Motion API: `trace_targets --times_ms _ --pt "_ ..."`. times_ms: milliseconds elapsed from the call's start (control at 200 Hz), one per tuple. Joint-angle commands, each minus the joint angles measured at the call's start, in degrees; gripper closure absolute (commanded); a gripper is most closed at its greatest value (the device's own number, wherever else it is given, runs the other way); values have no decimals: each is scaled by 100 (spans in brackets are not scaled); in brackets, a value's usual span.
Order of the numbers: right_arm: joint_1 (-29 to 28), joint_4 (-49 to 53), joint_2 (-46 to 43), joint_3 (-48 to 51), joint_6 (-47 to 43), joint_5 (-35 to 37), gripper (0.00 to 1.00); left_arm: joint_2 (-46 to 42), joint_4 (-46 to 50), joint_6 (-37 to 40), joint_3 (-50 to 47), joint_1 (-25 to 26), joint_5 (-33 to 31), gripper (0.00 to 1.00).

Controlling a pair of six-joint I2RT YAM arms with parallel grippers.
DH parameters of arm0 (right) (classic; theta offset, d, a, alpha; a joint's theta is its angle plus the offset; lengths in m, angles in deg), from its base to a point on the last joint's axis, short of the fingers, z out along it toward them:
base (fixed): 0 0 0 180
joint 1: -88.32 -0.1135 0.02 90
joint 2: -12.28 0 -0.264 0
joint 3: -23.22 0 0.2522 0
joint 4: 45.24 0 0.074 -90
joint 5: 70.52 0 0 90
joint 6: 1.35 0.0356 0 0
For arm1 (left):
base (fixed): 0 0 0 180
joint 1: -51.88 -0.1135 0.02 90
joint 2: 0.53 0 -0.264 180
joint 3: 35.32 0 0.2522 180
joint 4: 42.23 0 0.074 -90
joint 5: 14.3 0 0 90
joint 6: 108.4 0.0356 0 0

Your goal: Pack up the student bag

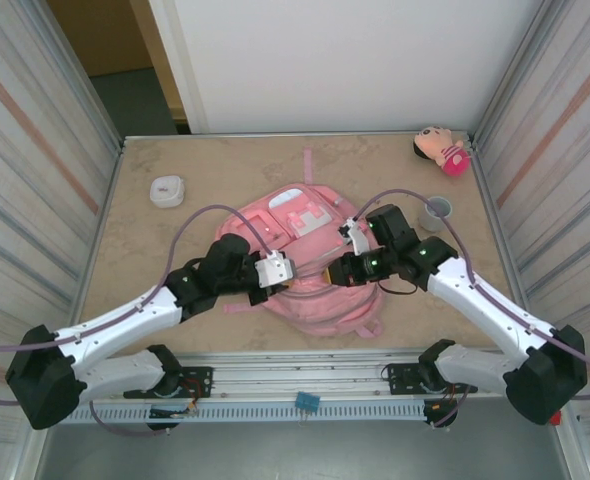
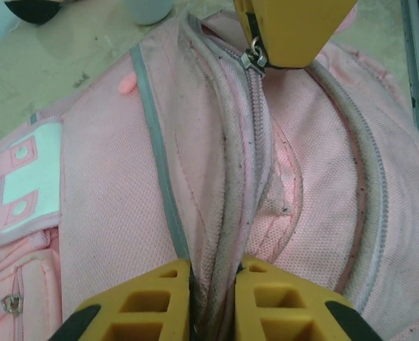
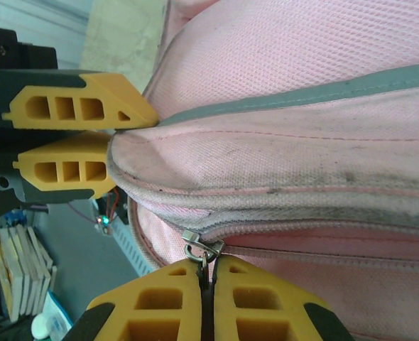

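Right tool clamped tight on zipper pull, left tool opposite pinching student bag seam; a hard tug could slip either grip

Soft, even light falls from above; the bench carries only faint shadows beneath the arms. Ahead of the left pincer, the weave of the student bag is crisp, while the pincer's fingers nearest the lens look slightly soft. The zipper pull at the right pincer glints faintly. Behind the left pincer the background is dim and blurred.
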Motion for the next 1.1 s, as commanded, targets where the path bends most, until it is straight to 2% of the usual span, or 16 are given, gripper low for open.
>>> trace_targets --times_ms 0,80,115,296,406,506,586,626,772,862,977,1092 --pt "-227 -15 94 -242 77 -43 100 -183 527 -176 -30 -238 -586 65" --pt "-499 -146 183 -330 196 51 100 -196 418 -259 72 -63 -352 47" --pt "-600 -196 215 -357 243 104 100 -188 379 -246 110 23 -276 42" --pt "-913 -465 358 -422 436 161 100 121 12 -341 312 262 104 39" --pt "-955 -508 394 -417 445 178 100 403 -136 -327 383 306 326 47" --pt "-837 -381 338 -393 389 223 100 496 -62 -251 393 311 234 68" --pt "-548 -225 211 -300 301 157 100 382 7 -187 263 297 -194 88" --pt "-326 -147 111 -214 234 110 100 269 91 -144 181 268 -362 92" --pt "538 265 -220 34 -120 42 100 -182 761 -63 48 121 -819 94" --pt "862 325 -249 124 -266 -25 100 -470 1038 -45 -74 43 -1119 93" --pt "786 144 -100 121 -179 -264 100 -746 1253 -76 -195 -90 -1479 91" --pt "284 -145 -26 65 8 -200 100 -857 1262 -276 -253 -181 -2254 84"
